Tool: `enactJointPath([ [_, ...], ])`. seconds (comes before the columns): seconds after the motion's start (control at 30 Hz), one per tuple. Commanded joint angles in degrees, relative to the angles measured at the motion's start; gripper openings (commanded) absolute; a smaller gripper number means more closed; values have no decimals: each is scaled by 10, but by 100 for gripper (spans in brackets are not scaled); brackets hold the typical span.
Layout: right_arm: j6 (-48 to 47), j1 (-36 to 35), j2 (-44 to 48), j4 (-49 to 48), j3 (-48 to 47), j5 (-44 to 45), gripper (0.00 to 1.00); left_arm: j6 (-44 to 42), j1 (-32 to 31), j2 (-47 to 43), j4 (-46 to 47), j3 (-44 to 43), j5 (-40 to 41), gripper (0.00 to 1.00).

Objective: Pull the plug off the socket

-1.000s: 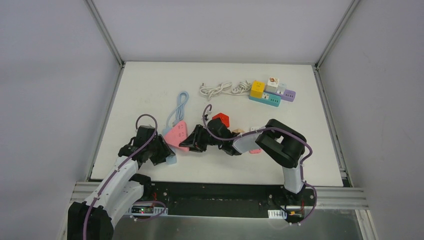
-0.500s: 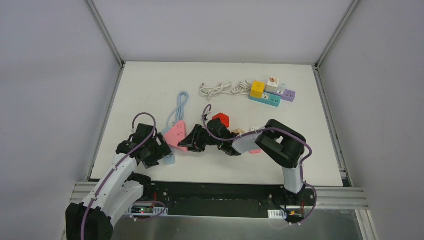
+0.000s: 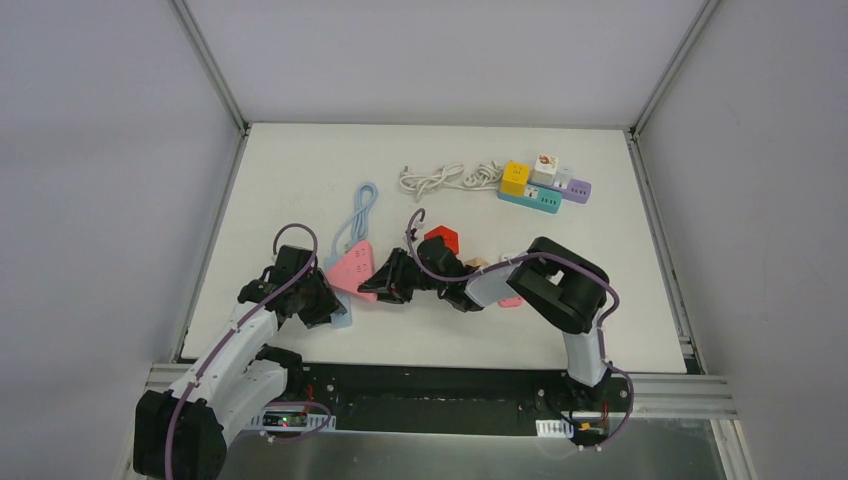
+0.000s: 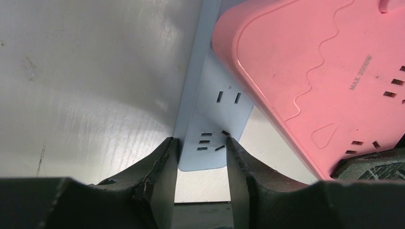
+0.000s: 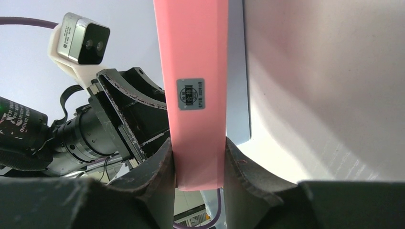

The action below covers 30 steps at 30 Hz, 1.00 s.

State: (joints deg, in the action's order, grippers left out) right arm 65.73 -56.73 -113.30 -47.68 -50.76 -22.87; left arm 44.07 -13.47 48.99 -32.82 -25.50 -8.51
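A pink triangular plug adaptor (image 3: pixel 354 266) sits across the middle of a pale blue socket strip (image 3: pixel 342 319) on the white table. My left gripper (image 3: pixel 322 300) is shut on the strip's near end; in the left wrist view my gripper (image 4: pixel 200 144) has both fingers against the sides of the strip (image 4: pixel 210 114), with the adaptor (image 4: pixel 315 81) just beyond. My right gripper (image 3: pixel 386 281) is shut on the adaptor's right side; in the right wrist view my gripper (image 5: pixel 198 149) clamps the adaptor's edge (image 5: pixel 191 67), with the strip (image 5: pixel 237 95) behind it.
A red plug (image 3: pixel 441 239) lies right behind my right wrist. A second strip with yellow, white and purple blocks (image 3: pixel 541 184) and a coiled white cord (image 3: pixel 440 179) lie at the back right. The blue cord (image 3: pixel 360 208) runs back from the strip.
My left arm shifted a little left and has come back toward the adaptor. My right arm and the pink adaptor have barely moved.
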Motion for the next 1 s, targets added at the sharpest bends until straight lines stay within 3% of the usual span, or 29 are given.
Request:
enactJointPath([
  [0.0,24,-5,-5,-107,-4,-23,0,1,-5,11,4,22,5,34],
  [0.2,52,-5,-32,-207,-6,-54,0,1,-6,7,-7,26,21,30],
  [0.4,13,-4,-14,-100,-8,-20,0,1,-6,11,-7,26,24,29],
  [0.73,79,-1,-43,-274,-23,-108,0,-1,-6,15,-8,26,24,28],
  [0.97,2,-4,-46,-294,9,-104,0,-2,-6,19,-5,25,24,28],
])
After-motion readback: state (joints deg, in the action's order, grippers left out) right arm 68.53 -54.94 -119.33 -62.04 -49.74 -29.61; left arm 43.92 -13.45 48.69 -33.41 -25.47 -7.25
